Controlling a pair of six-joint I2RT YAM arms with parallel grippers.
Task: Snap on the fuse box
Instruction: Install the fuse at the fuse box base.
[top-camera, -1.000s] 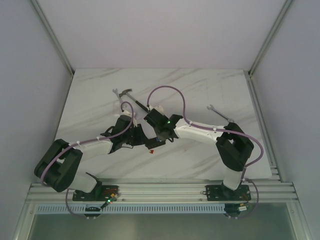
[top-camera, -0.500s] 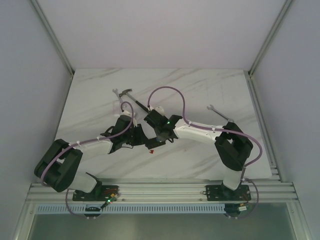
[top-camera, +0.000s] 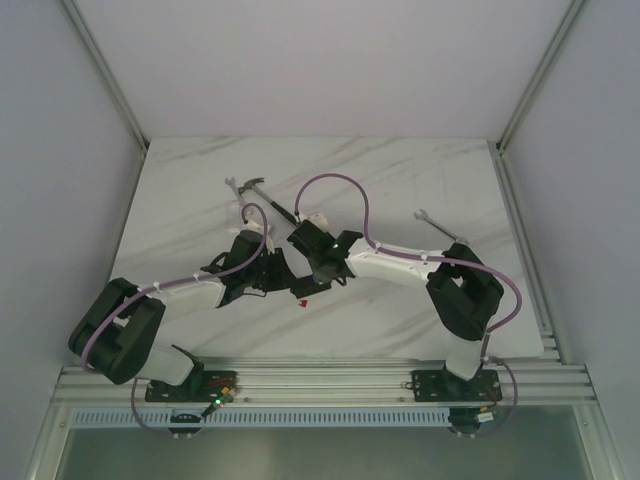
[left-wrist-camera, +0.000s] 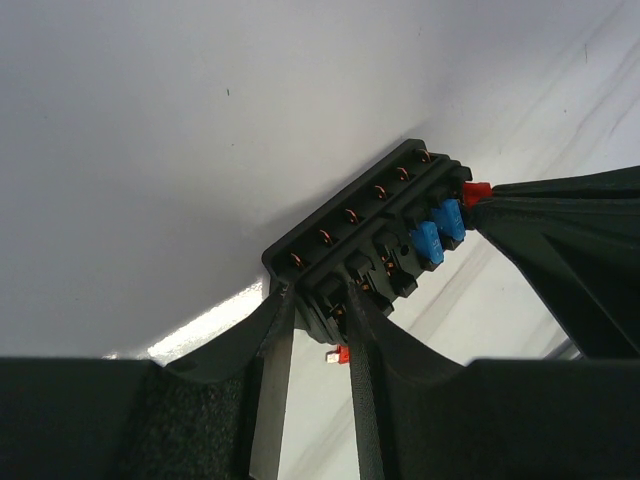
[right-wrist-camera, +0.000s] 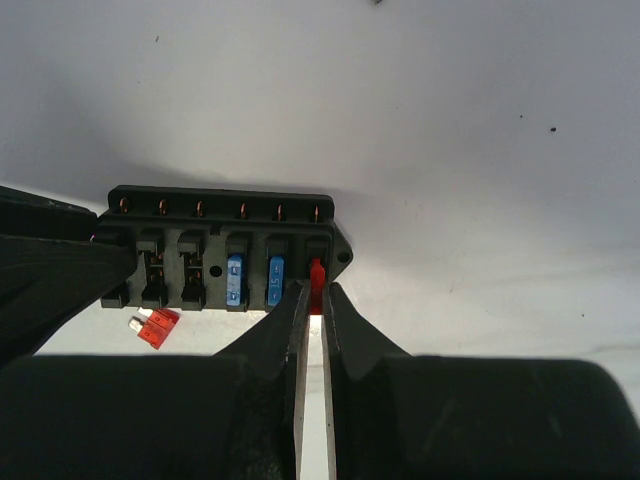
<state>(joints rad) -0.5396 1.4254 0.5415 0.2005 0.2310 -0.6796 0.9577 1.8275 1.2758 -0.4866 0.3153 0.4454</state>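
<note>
The fuse box (left-wrist-camera: 365, 235) sits between the two arms, near the middle of the desk (top-camera: 400, 170). It seems to be held a little above the surface, though the overhead view is too crowded by the arms to be sure.

The left gripper (left-wrist-camera: 318, 300) is partly closed, with one finger on either side of the box's end, clamping it. The right gripper (right-wrist-camera: 312, 295) is almost fully closed, pinching a red fuse (right-wrist-camera: 317, 273). That fuse stands at the end slot on the opposite side of the box from the left gripper. Two blue fuses (right-wrist-camera: 255, 280) are seated side by side in the slots next to it, and the remaining slots show bare metal contacts.

A loose red fuse (right-wrist-camera: 155, 327) lies on the desk just below the box. Farther back, a hammer (top-camera: 262, 195) lies behind the arms. A wrench (top-camera: 435, 225) lies off to the right, well apart from the box.
</note>
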